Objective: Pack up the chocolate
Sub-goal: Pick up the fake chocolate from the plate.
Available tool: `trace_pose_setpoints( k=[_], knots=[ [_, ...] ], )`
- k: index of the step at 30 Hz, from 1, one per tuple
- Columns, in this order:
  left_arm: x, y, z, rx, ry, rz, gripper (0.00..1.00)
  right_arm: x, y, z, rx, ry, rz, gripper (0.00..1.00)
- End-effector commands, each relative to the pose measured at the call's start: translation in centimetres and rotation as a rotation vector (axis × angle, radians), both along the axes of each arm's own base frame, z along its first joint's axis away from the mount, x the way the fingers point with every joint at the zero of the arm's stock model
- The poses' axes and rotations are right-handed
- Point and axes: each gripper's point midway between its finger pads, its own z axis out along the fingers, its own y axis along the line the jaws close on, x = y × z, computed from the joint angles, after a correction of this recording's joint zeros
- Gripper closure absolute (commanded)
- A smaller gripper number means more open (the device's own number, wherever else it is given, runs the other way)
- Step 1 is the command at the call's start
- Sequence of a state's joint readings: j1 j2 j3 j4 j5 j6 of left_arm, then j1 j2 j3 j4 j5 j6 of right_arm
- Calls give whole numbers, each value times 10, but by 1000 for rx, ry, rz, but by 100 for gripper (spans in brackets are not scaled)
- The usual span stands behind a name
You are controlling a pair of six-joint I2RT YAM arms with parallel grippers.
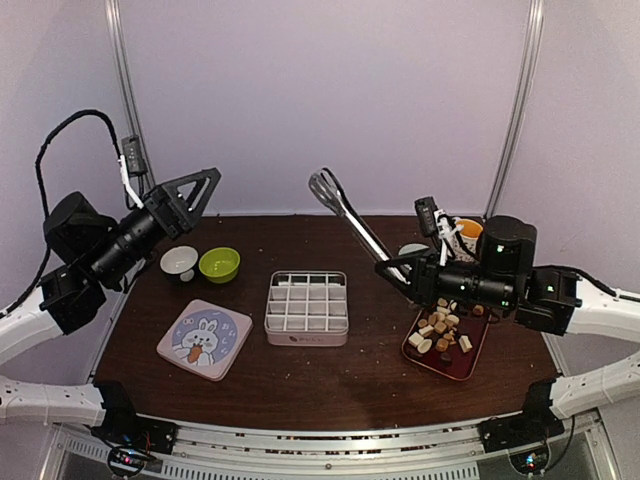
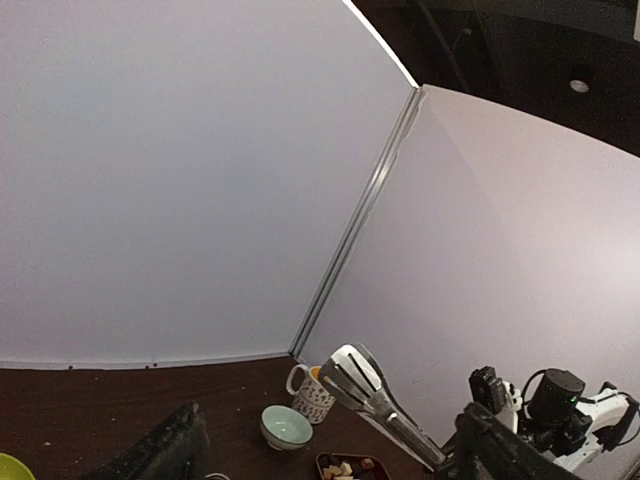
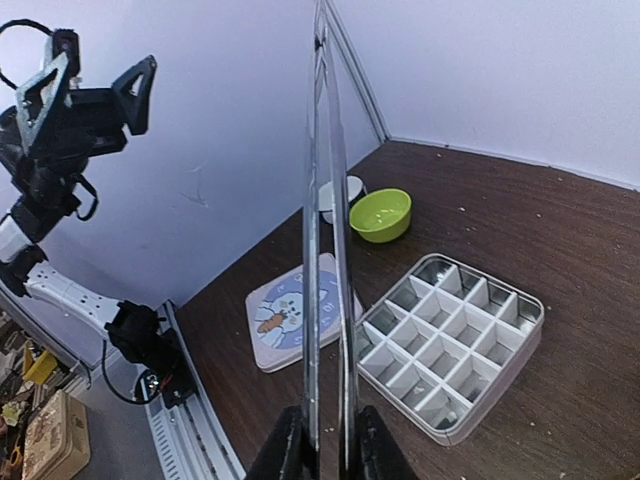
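1. Broadly, a dark brown table point(image 1: 300, 375) fills the lower half of the top view, with pale walls behind it.
2. The left gripper point(image 1: 205, 200) hangs high at the upper left of the top view. Its jaws are spread wide with nothing between them.
3. The right gripper point(image 1: 410, 275) sits right of centre, pinched on the handle end of metal tongs point(image 1: 350, 215). In the right wrist view the tongs point(image 3: 325, 200) rise straight up the frame, their two blades nearly together.
4. A white gridded box point(image 1: 307, 340) stands at the centre of the table, four compartments by four.
5. A square rabbit lid point(image 1: 204, 339) lies flat at lower left, beside the box but apart from it.
6. A reddish tray point(image 1: 470, 368) lies at lower right, partly under the right arm.
7. A green bowl point(image 1: 219, 264) and a white bowl point(image 1: 179, 261) stand side by side at mid left.
8. A mug point(image 2: 312, 392) and a pale bowl point(image 2: 286, 427) stand near the back corner.
9. The chocolate point(image 1: 440, 330) lies heaped on the tray in cream, tan and dark pieces, well apart from the box.
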State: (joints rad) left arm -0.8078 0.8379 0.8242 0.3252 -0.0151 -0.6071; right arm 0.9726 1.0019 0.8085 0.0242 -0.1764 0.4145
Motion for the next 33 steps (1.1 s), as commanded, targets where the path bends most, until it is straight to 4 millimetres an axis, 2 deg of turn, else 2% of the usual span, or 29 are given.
trace_pose_setpoints(
  k=[1, 7, 12, 22, 25, 30, 33],
  knots=[
    [15, 17, -46, 282, 83, 157, 12, 15, -37, -44, -195, 55, -174, 86],
    [14, 26, -59, 361, 122, 188, 12, 16, -71, -75, -306, 132, -297, 86],
    [10, 30, -67, 383, 141, 184, 12, 8, -104, -114, -461, 242, -395, 87],
    [6, 49, -108, 496, 251, 233, 11, -10, -174, -156, -582, 394, -637, 86],
    [3, 52, -118, 506, 262, 235, 11, -13, -180, -169, -579, 422, -665, 86],
    [3, 65, -144, 573, 341, 280, 10, -15, -177, -184, -526, 453, -668, 86],
    [0, 72, -156, 607, 375, 291, 10, -16, -177, -188, -523, 458, -664, 81]
  ],
)
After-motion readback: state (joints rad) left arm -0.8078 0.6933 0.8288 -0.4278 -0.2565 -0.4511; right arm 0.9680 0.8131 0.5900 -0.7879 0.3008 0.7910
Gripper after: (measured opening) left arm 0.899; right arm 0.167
